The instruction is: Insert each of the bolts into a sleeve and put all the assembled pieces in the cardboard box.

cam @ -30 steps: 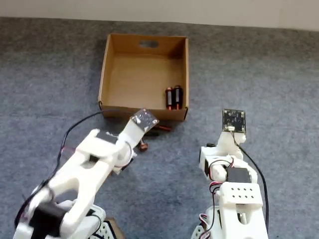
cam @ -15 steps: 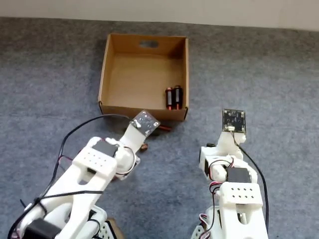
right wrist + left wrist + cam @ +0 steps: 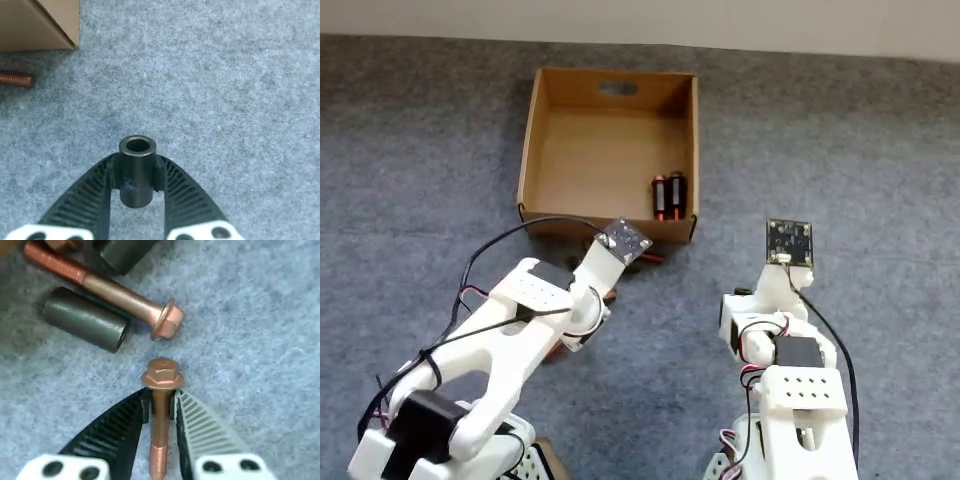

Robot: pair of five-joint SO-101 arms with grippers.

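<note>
Grey felt-like cloth covered the table (image 3: 880, 150). The cardboard box (image 3: 528, 160) stood toward the far edge, a little left of centre, and two assembled pieces (image 3: 669, 197) lay side by side in its near right corner.

My left gripper (image 3: 161, 399) was pinched on a copper bolt (image 3: 160, 376), gripping the shank just under the hex head, with the head pointing away from the wrist. It hung low over the loose parts outside the box's near wall, where another bolt (image 3: 115, 292) lay close beside a dark sleeve (image 3: 85, 326). My right gripper (image 3: 136, 175) was clamped on a second sleeve (image 3: 137, 150), its bore facing the wrist camera, over bare cloth off the box's near right corner.

I judged that I was at the joining step for a third piece, with each arm holding its half. The next move called for bringing the two together and lining the shank up with the bore. The threaded tip sat on the wrist side of the fingers, so I expected to need a careful approach angle or a regrip.
</note>
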